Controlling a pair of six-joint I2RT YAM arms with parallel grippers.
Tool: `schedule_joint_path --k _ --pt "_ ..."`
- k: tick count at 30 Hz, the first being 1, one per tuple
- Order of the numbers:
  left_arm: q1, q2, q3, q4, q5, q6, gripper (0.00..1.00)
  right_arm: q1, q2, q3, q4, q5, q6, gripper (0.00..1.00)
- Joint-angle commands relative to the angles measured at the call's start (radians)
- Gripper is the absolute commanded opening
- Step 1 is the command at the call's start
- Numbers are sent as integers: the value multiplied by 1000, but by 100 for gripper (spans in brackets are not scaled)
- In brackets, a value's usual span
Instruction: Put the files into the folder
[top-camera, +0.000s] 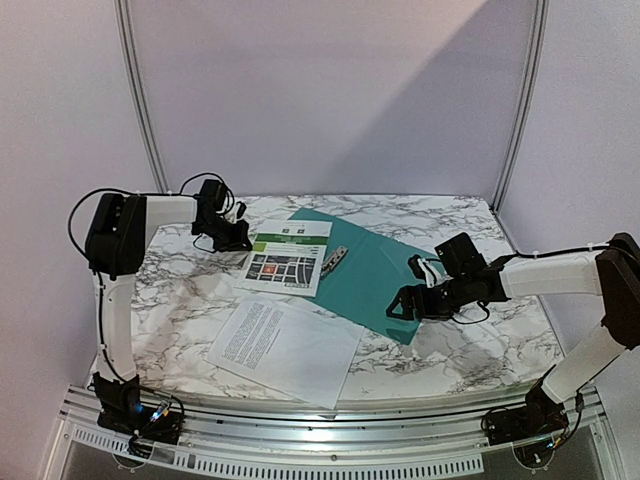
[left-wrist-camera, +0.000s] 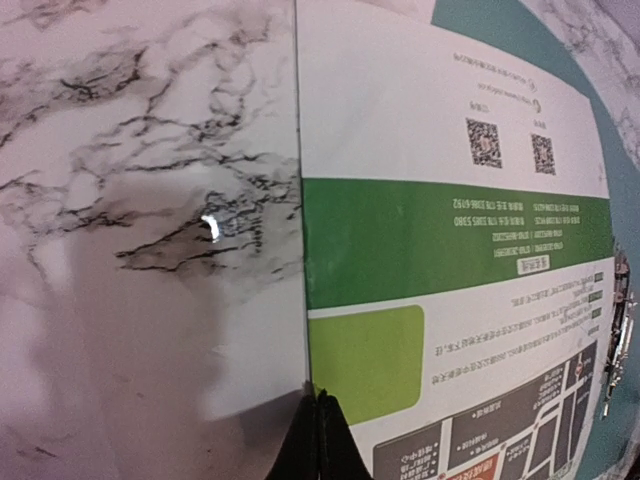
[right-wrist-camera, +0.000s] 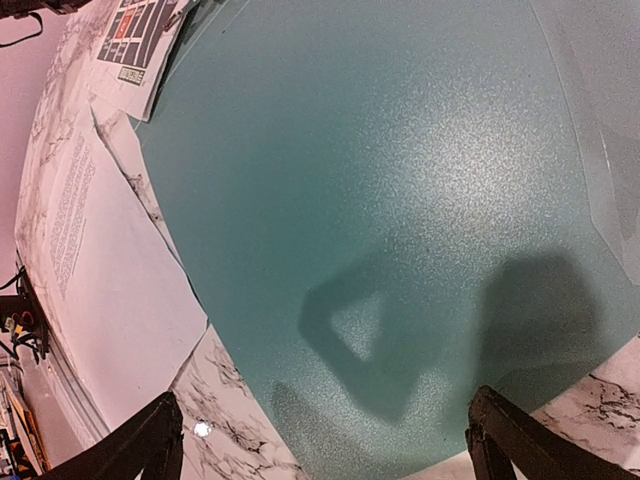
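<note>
The teal folder lies open and flat at mid-table with a small metal clip on it. The sheet with the green header and map graphic rests partly on the folder's left side. My left gripper is shut, pinching that sheet's left edge, and a shadow shows beneath the edge. The white text sheet lies on the marble nearer the front. My right gripper hovers open over the folder's near right corner, holding nothing.
The table is white marble with a metal rail along its front edge. Grey walls and two metal posts close off the back. The white sheet reaches close to the table's front edge.
</note>
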Motion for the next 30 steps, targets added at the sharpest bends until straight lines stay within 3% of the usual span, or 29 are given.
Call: schedule_joint_path --k 1,13,25,30 --pt "-40 -4 -4 47 -19 -7 0 -4 -8 -17 9 -9 4 99" --pt "-126 52 183 -41 -116 184 0 -5 3 -18 9 -4 -4 99" --pt "-157 146 334 -63 -124 211 0 -4 13 -18 6 0 -6 99" --pt "-180 8 224 -12 -233 163 28 -4 22 -12 5 2 -9 99"
